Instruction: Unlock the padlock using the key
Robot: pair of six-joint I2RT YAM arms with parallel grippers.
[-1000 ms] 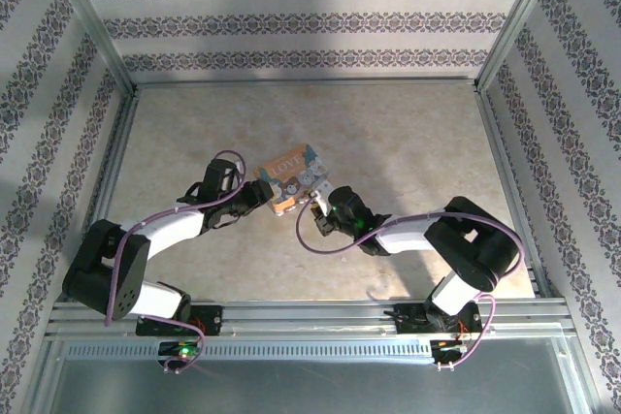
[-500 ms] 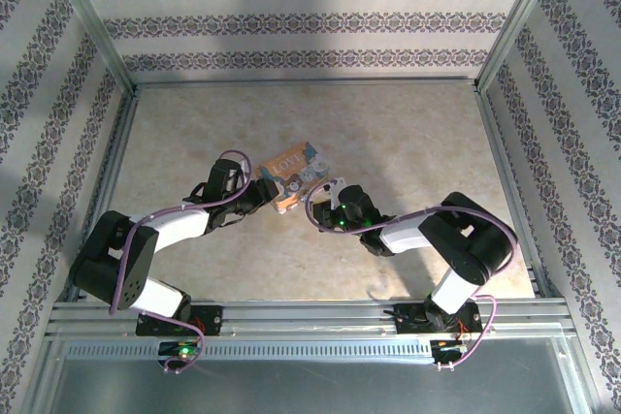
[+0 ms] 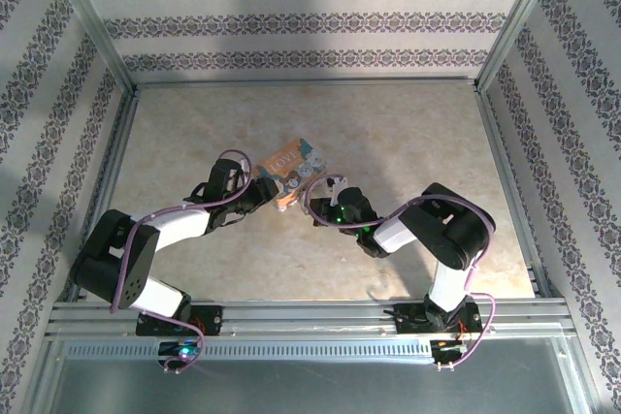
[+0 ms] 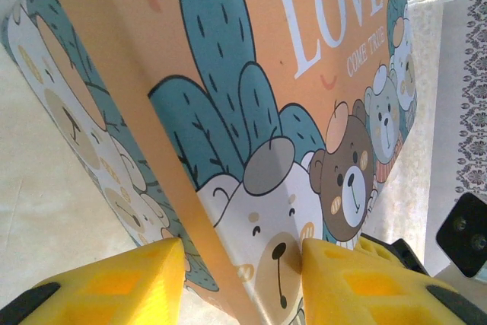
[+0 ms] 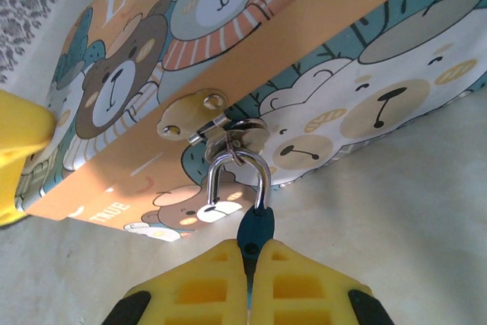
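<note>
An orange tin box printed with "LOVE" and cartoon bears sits mid-table. My left gripper is part open around its near corner, with yellow fingertips pressing both sides of the box. The padlock hangs from the box's metal hasp. It has a silver shackle and a small dark blue body. The shackle's left leg ends free, outside the body. My right gripper is shut on the blue body, fingertips almost touching. In the top view the right gripper sits at the box's near right side. The key is hidden.
Patterned walls and aluminium rails frame the beige tabletop. Both forearms lie low over the table and meet at the box. Open table lies behind the box and to either side.
My right arm's elbow has swung left and folded in towards the box, while its gripper stayed at the padlock. The left arm and box shifted only slightly.
</note>
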